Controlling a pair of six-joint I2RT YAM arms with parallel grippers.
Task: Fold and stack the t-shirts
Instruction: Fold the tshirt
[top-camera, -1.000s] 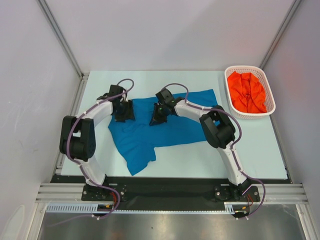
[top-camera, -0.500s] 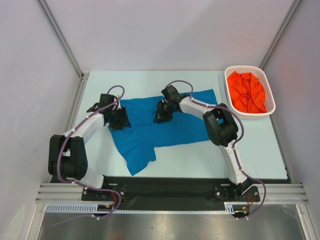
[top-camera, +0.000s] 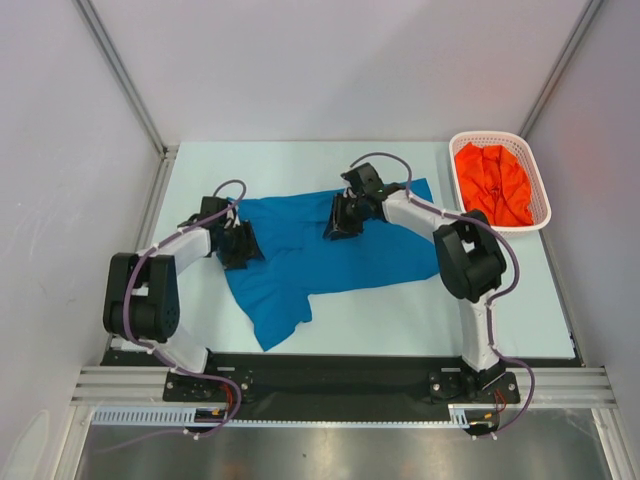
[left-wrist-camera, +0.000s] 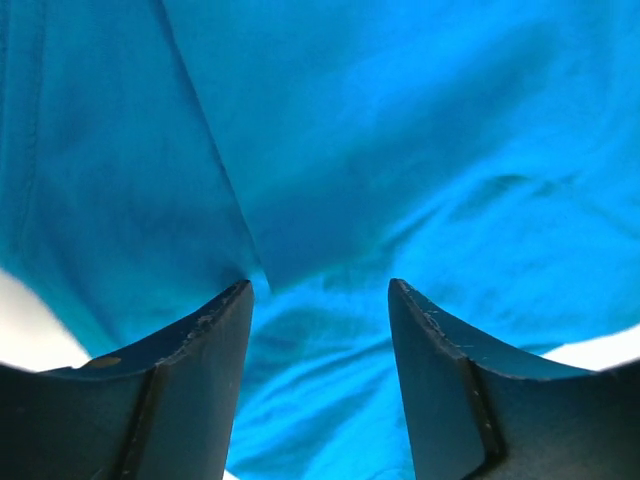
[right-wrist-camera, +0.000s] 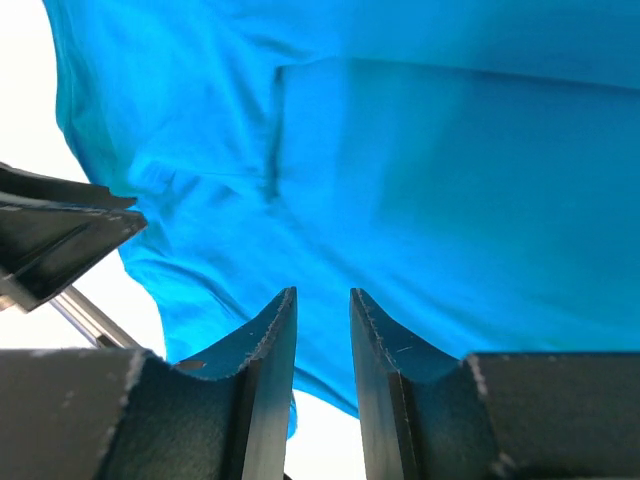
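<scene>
The pale, flat table (top-camera: 200, 170) carries the solid medium-blue cloth t-shirt (top-camera: 330, 262), spread open at its centre with one part trailing toward the near edge. It is probably laid out this way so its edges can be reached for folding. The white plastic lattice basket (top-camera: 487, 134) stands at the far right corner and holds the crumpled bright orange-red t-shirt (top-camera: 492, 185), apparently waiting its turn.

The left gripper (top-camera: 240, 245) hangs over the blue shirt's left edge, fingers well apart and nothing between them. It seems set to take the hem beside a crease. The right gripper (top-camera: 342, 218) sits over the shirt's far middle, fingers narrowly parted and empty.

No brand, label or writing is readable anywhere.
</scene>
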